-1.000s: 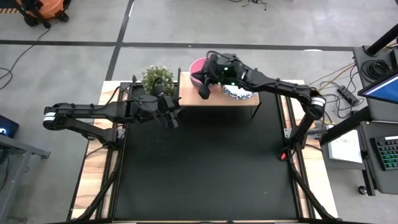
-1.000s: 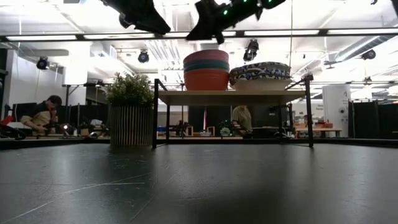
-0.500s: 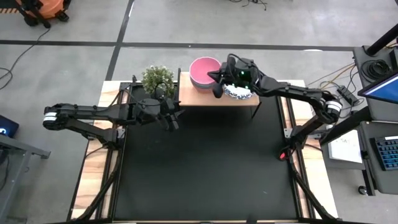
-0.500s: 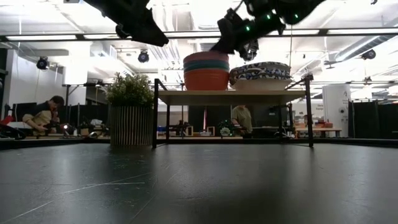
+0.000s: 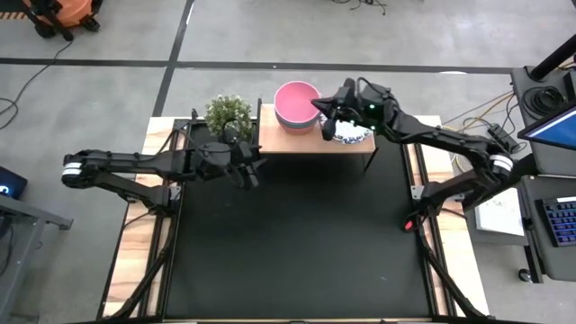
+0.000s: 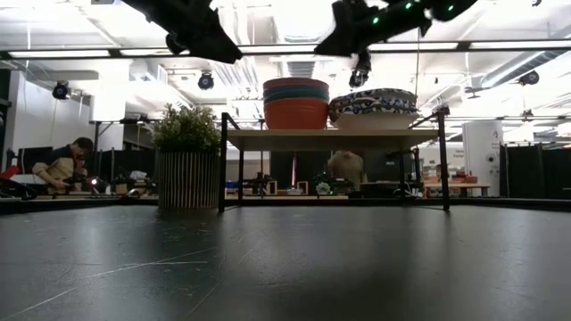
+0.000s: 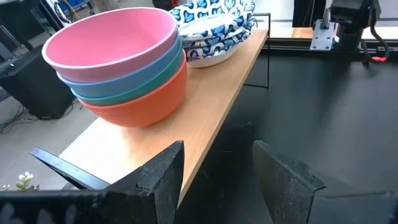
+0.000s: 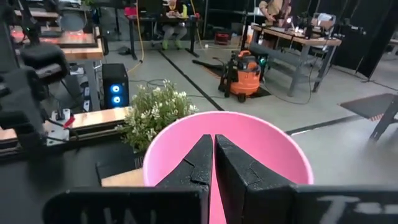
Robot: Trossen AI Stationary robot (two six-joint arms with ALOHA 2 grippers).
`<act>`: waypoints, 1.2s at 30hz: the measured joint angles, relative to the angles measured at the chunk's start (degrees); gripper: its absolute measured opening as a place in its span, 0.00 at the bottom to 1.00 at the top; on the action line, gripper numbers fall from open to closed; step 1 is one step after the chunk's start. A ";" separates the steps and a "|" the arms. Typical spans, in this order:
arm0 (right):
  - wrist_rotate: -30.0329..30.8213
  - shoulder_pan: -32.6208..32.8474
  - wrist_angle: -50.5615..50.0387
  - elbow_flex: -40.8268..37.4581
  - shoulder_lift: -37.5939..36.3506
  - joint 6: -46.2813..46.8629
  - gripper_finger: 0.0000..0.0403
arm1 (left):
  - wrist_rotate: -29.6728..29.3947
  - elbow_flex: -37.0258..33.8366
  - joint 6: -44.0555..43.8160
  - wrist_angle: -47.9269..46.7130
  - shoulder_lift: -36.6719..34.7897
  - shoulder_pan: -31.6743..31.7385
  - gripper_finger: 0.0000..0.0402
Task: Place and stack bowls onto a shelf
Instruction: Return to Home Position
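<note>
1. Find the pink bowl (image 5: 296,103) just ahead of and below the right gripper (image 5: 326,124), topmost in a nest of plain bowls with the orange bowl (image 7: 146,106) at the base, on the shelf (image 5: 279,142)
2. Judge it light, stiff and smooth-walled, so likely slippery; take hold by pinching the rim, one finger inside and one outside, and lift straight up so the nest beneath is not dragged along
3. Note the patterned bowls (image 7: 214,28) stacked touching that nest, almost under the right gripper; treat them as possibly heavier and chippable, with scalloped rims offering an uneven hold
4. See the right gripper raised above the shelf with fingers pressed together on nothing, the pink bowl straight ahead in the right wrist view
5. See the left gripper (image 7: 217,180) off the shelf's front corner nearest the potted plant (image 5: 229,113), fingers spread apart and empty, the nest ahead of it across the shelf edge
6. Reckon the stacking finished, since every bowl in view sits on the shelf; mind the tall nest when pulling either arm away over the black mat (image 5: 288,243)
</note>
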 joint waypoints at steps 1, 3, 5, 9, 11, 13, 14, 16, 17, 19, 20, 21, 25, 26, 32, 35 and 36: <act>0.00 0.14 -1.02 -0.05 -1.01 -0.14 0.02 | 0.00 0.00 0.09 0.02 -0.19 -0.04 0.44; 0.00 0.23 -1.20 -0.66 -2.79 -0.15 0.02 | -0.03 0.00 1.90 0.56 -0.59 -0.02 0.44; 0.02 0.23 -1.57 -1.59 -4.35 -0.17 0.02 | -0.16 0.00 5.21 4.00 -0.62 0.40 0.44; 0.69 -0.21 -0.15 -1.99 -5.53 0.16 0.02 | -0.17 0.02 14.52 18.34 0.56 3.06 0.44; 1.99 -0.96 0.60 -1.99 -5.29 0.16 0.02 | -0.05 0.02 18.98 23.85 1.83 5.47 0.43; 3.60 -1.48 1.20 -1.99 -4.40 -0.15 0.02 | 0.98 0.64 20.44 26.62 3.17 8.98 0.42; 3.97 -1.94 1.34 -1.99 -3.81 -0.17 0.02 | 2.44 1.25 20.33 26.68 3.82 10.87 0.41; 4.07 -2.84 2.13 -1.99 -2.51 -0.24 0.02 | 6.70 2.70 19.04 27.04 5.46 14.68 0.38; 4.07 -3.21 2.57 -1.99 -1.83 -0.28 0.02 | 8.59 3.23 18.24 26.97 6.32 16.32 0.36; 4.05 -4.01 3.32 -1.94 -0.64 -0.29 0.02 | 10.59 4.44 17.52 26.54 8.20 19.09 0.31; 4.01 -4.43 3.18 -1.74 -0.10 -0.37 0.02 | 10.85 4.97 17.52 26.21 9.12 20.04 0.27; 4.02 -4.74 3.21 -1.42 0.45 -0.42 0.02 | 10.86 5.53 17.74 25.58 9.86 20.95 0.23; 3.48 -5.85 3.30 0.39 2.75 -1.27 0.02 | 11.03 7.69 18.29 24.49 12.80 23.44 0.04; 3.46 -5.98 3.37 0.75 3.32 -1.59 0.02 | 11.27 8.11 18.39 24.09 13.49 23.82 0.02; 3.04 -7.06 3.27 2.18 6.01 -2.62 0.02 | 12.23 9.68 18.50 24.48 16.05 25.62 0.01; 3.04 -7.72 3.42 2.21 6.48 -2.85 0.02 | 12.44 10.13 18.48 24.15 17.30 26.16 0.01; 3.06 -7.86 3.40 2.21 6.71 -2.85 0.02 | 12.44 10.31 18.48 24.09 17.65 26.34 0.01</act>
